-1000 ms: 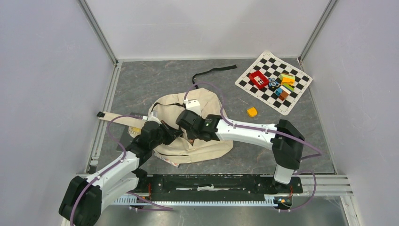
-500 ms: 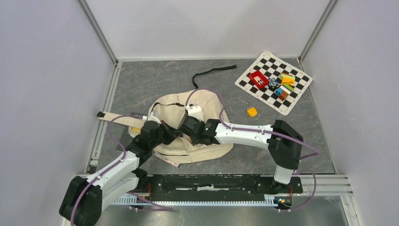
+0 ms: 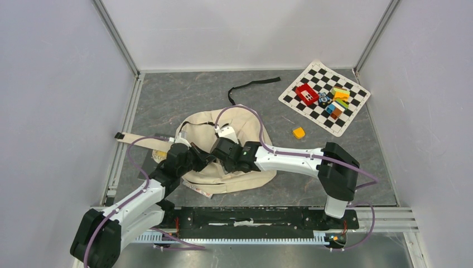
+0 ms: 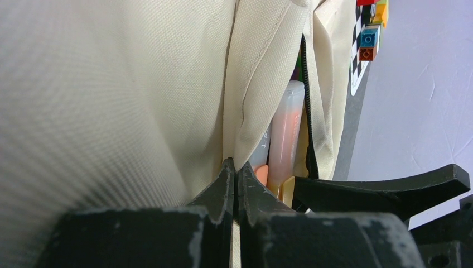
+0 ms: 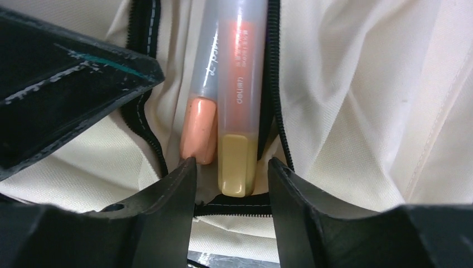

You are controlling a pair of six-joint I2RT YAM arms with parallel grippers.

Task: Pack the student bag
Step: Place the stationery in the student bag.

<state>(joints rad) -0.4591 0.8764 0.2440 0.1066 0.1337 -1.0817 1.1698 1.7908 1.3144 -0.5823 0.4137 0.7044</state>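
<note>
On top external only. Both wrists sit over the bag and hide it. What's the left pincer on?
Observer: Left wrist view shows the left pincer shut on a fold of the student bag, right beside the open zip.
Operator: Right one holding anything?
Observer: No. In the right wrist view the right pincer is open. Two markers lie side by side in the pocket, their capped ends between its fingers, unclamped.
Operator: Cap colours?
Observer: An orange cap and a yellow cap.
</note>
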